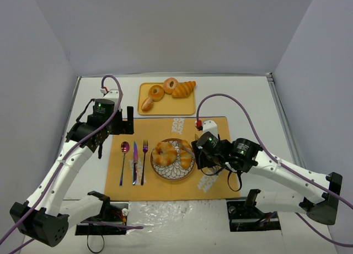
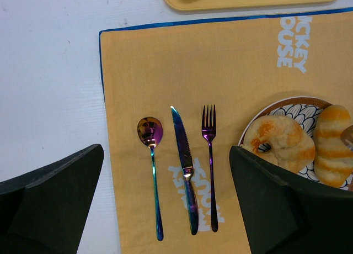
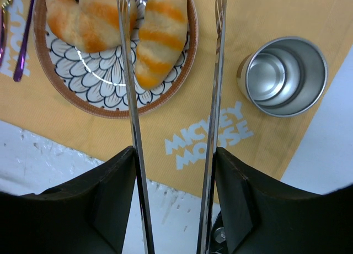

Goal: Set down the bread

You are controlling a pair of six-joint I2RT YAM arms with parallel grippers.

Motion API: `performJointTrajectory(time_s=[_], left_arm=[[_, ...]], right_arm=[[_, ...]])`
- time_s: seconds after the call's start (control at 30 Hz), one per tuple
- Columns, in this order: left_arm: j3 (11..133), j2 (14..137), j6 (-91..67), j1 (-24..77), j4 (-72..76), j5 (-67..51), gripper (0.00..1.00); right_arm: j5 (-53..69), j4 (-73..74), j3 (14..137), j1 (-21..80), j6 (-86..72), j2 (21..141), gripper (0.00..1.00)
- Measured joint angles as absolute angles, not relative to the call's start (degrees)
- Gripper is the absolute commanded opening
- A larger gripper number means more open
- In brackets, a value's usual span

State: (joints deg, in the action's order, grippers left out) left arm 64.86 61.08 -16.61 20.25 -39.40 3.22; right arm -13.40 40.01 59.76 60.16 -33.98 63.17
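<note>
Holding tongs (image 3: 132, 116) spread over the plate (image 3: 105, 72), with the roll (image 3: 162, 38) lying on it between their blades.

We judge the main risk to be the roll, which lies on the plate's right side with one end near the rim: a blade brushing it as we lift away could drag it off. The cup (image 3: 281, 74) stands just right of the plate, close beside the outer blade, so a sideways swing could tip it. Our right gripper (image 3: 174, 176) clasps the tongs by their handle end, the blades well apart and seemingly not pinching the roll. A ring bread (image 3: 77, 22) lies left of the roll on the plate. Our left gripper (image 1: 122, 127) hangs left of the plate, spread wide and holding nothing.
</note>
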Motion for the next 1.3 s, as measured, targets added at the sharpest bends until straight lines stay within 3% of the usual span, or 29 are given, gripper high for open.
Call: performJointTrajectory(time_s=[0.2,0.8,1.3], left_arm=[[64.9,61.1,-16.6,20.3,-39.4,3.2,0.96],[64.9,61.0,-16.6,20.6,-39.6,2.6,0.96],[64.9,60.9,-16.6,20.7,-39.6,2.4,0.96]], right_arm=[[-16.0,40.4,66.0,55.9,-33.2,64.4,0.54],[-10.3,26.1,70.9,9.8,-23.9,80.0,0.54],[-7.0,16.9,78.1,1.2,-22.2,99.6,0.58]])
